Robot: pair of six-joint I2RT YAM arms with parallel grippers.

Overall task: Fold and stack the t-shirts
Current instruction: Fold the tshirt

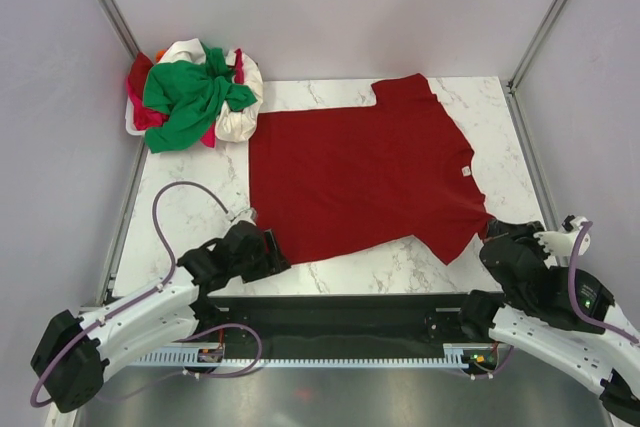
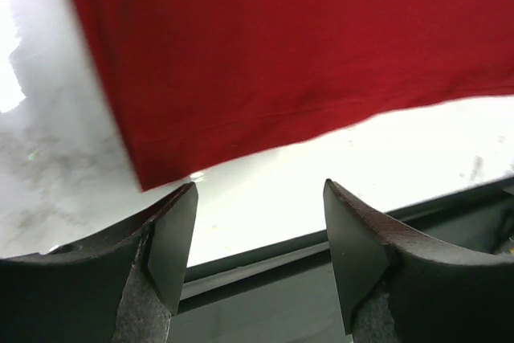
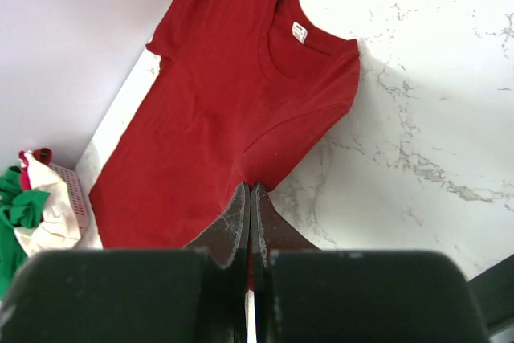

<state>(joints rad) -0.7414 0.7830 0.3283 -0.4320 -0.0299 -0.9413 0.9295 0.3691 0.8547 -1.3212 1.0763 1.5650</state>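
Dark red shirt [image 1: 360, 172] lies flat mid-worktop [image 1: 400, 267], hem on your left, collar on your right. Bare marble runs along its near edge. Your left claw [image 2: 259, 198] stands wide just off the near hem corner, not touching. Your right claw [image 3: 250, 190] is pinched tight on the near sleeve's edge. Green shirt [image 1: 185, 97], white shirt [image 1: 240, 117] and pinkish-red shirt [image 1: 140, 112] are heaped in the far left corner by pale walls. White collar tag [image 3: 299, 31]: too small to read.

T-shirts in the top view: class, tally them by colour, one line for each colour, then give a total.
dark red shirt, spread flat: 1
green shirt, in the corner pile: 1
white shirt, in the pile: 1
pink-red shirt, in the pile: 1
Total: 4, as far as the crumpled pile shows.
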